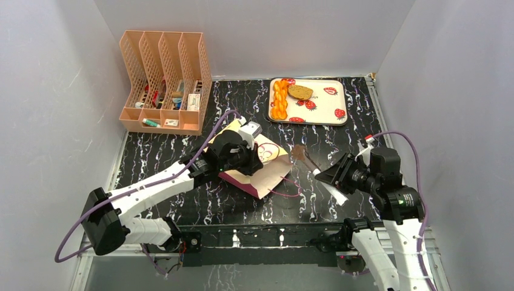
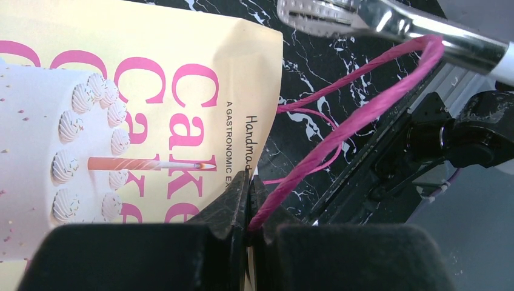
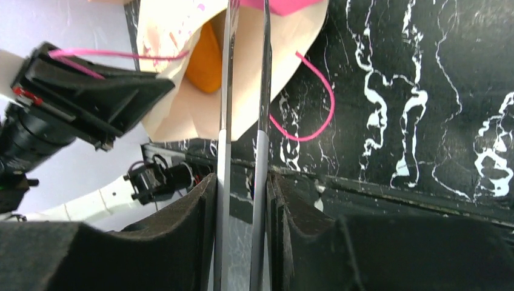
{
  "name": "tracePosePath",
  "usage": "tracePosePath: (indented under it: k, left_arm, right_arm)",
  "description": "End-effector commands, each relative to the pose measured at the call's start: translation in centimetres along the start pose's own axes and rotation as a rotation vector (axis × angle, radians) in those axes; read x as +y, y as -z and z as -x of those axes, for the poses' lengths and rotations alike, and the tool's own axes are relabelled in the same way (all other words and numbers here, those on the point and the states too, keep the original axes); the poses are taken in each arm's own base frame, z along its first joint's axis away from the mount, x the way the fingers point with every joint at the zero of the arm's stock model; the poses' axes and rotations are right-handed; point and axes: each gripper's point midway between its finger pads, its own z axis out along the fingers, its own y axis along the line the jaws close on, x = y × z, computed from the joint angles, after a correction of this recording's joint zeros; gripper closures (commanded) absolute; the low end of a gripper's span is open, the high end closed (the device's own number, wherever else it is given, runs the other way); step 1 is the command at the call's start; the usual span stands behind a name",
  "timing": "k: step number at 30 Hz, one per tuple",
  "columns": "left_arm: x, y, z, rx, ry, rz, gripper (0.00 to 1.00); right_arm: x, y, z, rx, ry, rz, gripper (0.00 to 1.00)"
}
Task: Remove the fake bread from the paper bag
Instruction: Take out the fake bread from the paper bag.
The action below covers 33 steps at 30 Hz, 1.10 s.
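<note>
left tool (image 2: pixel 250 188) clenched on cord handle (image 2: pixel 363 111), paper bag (image 2: pixel 200 48) mouth lifted | right tool (image 3: pixel 242 182) grasping tongs (image 3: pixel 263 73) | fake bread (image 3: pixel 206 60) inside bag, nine o'clock of blades | swing your blades there, squeeze gently

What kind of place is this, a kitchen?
Probably a robot test booth, not a kitchen: a left arm and a right arm bolted to a black marbled table, plain white walls around it, and toy-looking bread on a strawberry tray.
</note>
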Motion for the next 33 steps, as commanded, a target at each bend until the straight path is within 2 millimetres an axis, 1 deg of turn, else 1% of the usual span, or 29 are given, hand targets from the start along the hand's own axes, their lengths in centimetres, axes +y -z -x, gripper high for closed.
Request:
tracePosePath:
  k: [1, 6, 11, 14, 18, 21, 27, 33]
  left_arm:
    - [-0.7, 0.2, 2.7, -0.068, 0.002, -0.021, 1.0]
    - [-0.8, 0.1, 3.0, -0.069, 0.001, -0.024, 1.0]
    - [-0.9, 0.0, 3.3, -0.067, 0.001, -0.027, 1.0]
    - [-1.1, -0.1, 3.6, -0.065, -0.001, -0.035, 1.0]
    - [-1.3, -0.1, 3.9, -0.062, -0.002, -0.041, 1.0]
    - [-1.4, -0.1, 3.9, -0.056, -0.001, -0.042, 1.0]
    - [-1.9, -0.3, 4.1, -0.039, 0.001, -0.063, 1.0]
    - [-2.4, -0.6, 4.5, -0.031, -0.003, -0.08, 1.0]
  right_arm:
    - [1.6, 1.6, -1.5, 0.061, 0.069, 0.076, 0.71]
    - [0.7, 1.5, -3.1, 0.143, 0.082, 0.071, 0.71]
    - [0.8, 1.3, -4.0, 0.186, 0.082, 0.103, 0.7]
    - [0.4, 0.6, -4.6, 0.219, 0.067, 0.12, 0.7]
    - [0.1, -0.6, -4.8, 0.23, 0.031, 0.155, 0.69]
    - [0.0, -1.9, -4.4, 0.226, 0.007, 0.181, 0.69]
    - [0.8, -4.3, -2.5, 0.201, -0.022, 0.236, 0.67]
    - [1.3, -5.5, -1.5, 0.189, -0.054, 0.27, 0.66]
